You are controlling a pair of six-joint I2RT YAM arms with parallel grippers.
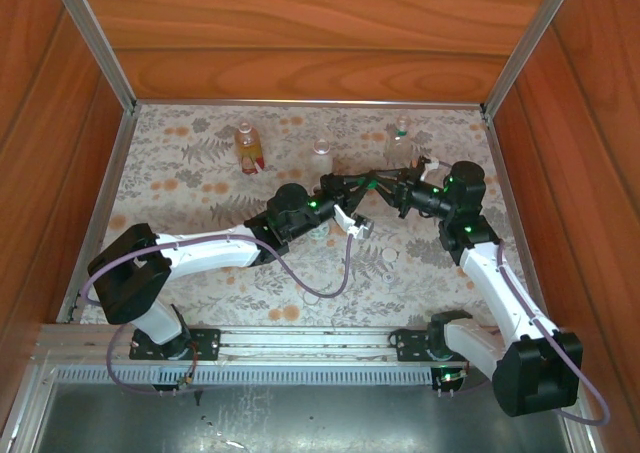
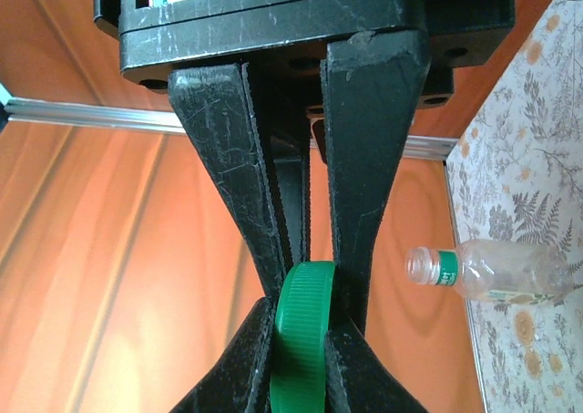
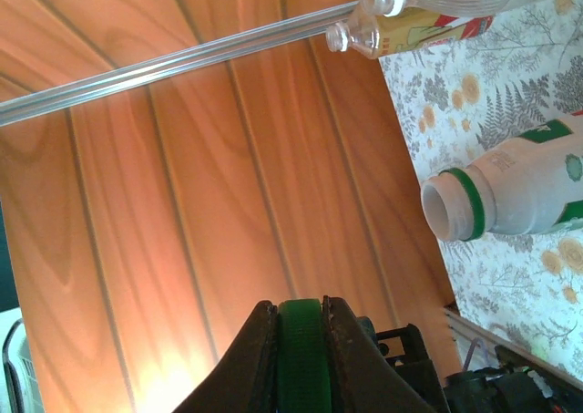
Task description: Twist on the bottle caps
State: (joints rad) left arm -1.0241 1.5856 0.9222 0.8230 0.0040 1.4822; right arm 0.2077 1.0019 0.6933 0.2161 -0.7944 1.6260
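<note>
Left wrist view shows you the left gripper (image 2: 305, 290) and right gripper (image 3: 299, 307) both clamped on the dark green cap (image 2: 301, 349) above the table's (image 1: 200, 178) middle; white bottle (image 3: 528, 190), amber bottle (image 3: 414, 25) and clear bottle (image 2: 496, 272) stand uncapped, nothing screwed on.

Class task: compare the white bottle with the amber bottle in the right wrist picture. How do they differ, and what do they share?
The white bottle is opaque; the amber bottle is see-through. The white bottle has a green band under its mouth; the amber bottle's neck is plain. The white bottle is nearer this camera than the amber bottle. Both are uncapped, mouths open.
</note>
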